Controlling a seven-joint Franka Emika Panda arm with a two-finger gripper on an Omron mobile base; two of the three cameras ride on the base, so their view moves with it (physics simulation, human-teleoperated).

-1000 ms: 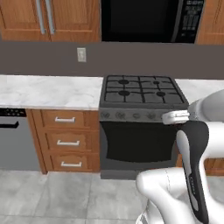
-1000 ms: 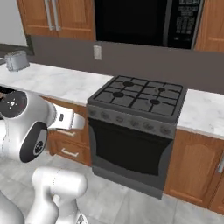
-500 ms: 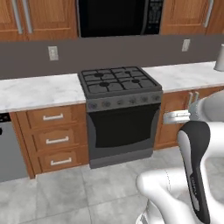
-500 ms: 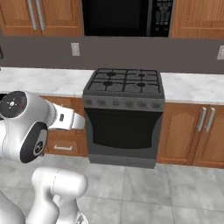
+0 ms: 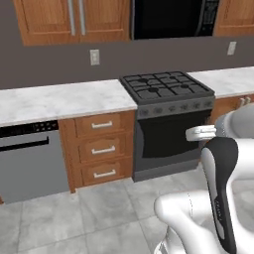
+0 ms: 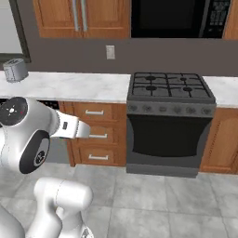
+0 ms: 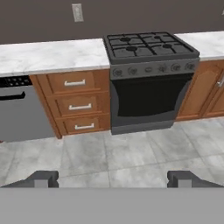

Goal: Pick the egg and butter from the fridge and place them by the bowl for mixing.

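Where marble counter ends — (black) stove

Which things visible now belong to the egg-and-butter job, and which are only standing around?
For the job:
- gripper, open, holding nothing

Just standing around:
- stove
- toaster
- dishwasher
- drawers
- microwave
- wall outlet

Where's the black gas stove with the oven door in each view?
Left base view: black gas stove sits right of centre, partly behind the white arm.
Right base view: stove sits right of centre, in full view.
Hand view: stove sits in the upper middle, above the hand.
Shared landmark: the white wall outlet, up and left of the stove.
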